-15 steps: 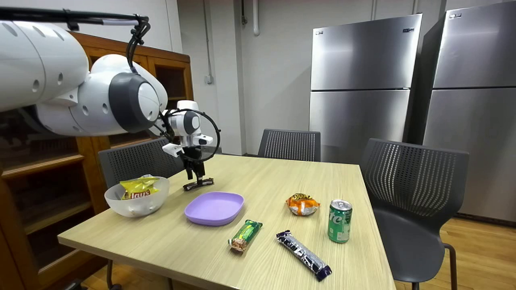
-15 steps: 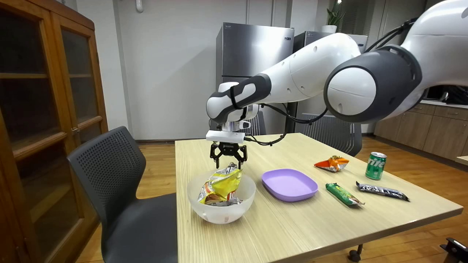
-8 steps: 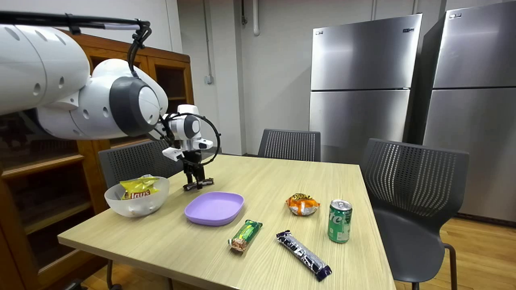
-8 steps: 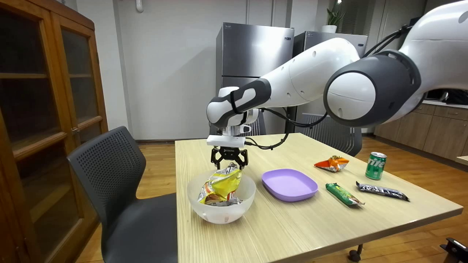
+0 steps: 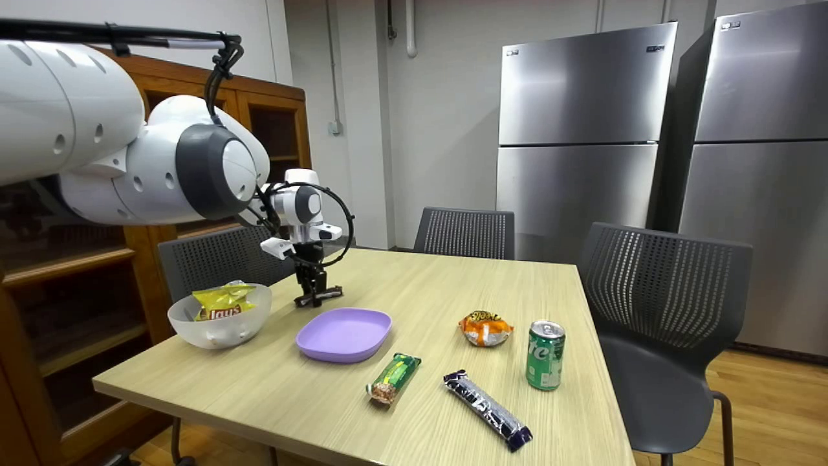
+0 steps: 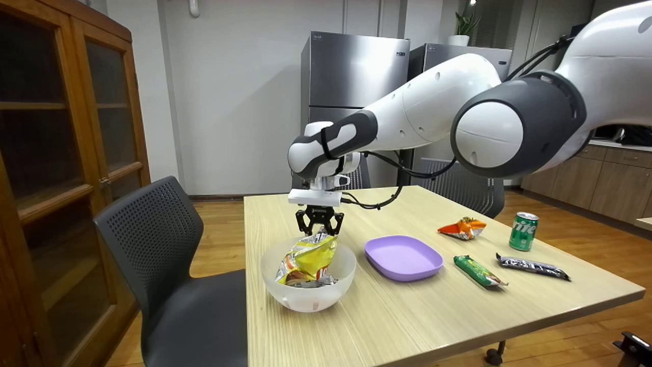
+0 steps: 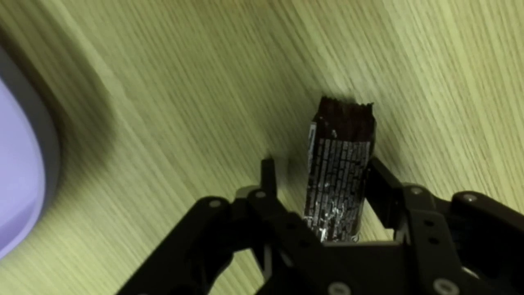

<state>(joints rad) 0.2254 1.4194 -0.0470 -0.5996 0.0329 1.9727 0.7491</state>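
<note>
A dark brown wrapped bar (image 7: 339, 176) lies on the table, with fine pale print on its upper side. My gripper (image 7: 320, 163) points down around it, one finger on each side. In the wrist view the right-hand finger (image 7: 382, 192) appears to touch the bar, while a gap separates the left-hand finger (image 7: 268, 176) from it. The jaws are partly closed, not gripping. An exterior view shows the bar's end (image 5: 334, 292) beside the fingers, low at the tabletop. From the opposite camera, a yellow chip bag (image 6: 310, 260) in a bowl hides the bar.
A frosted bowl (image 5: 242, 331) stands near the gripper, the chip bag inside. Close by is a purple plate (image 5: 343, 333). Farther along lie a green-wrapped bar (image 5: 394, 378), a silver-and-purple bar (image 5: 488, 411) and an orange packet (image 5: 485, 329); a green can (image 5: 544, 356) stands upright. Chairs surround the table.
Over the first half second my gripper came down onto the bar with its fingers wide. Since then the fingers have drawn closer together while the arm has barely moved.
</note>
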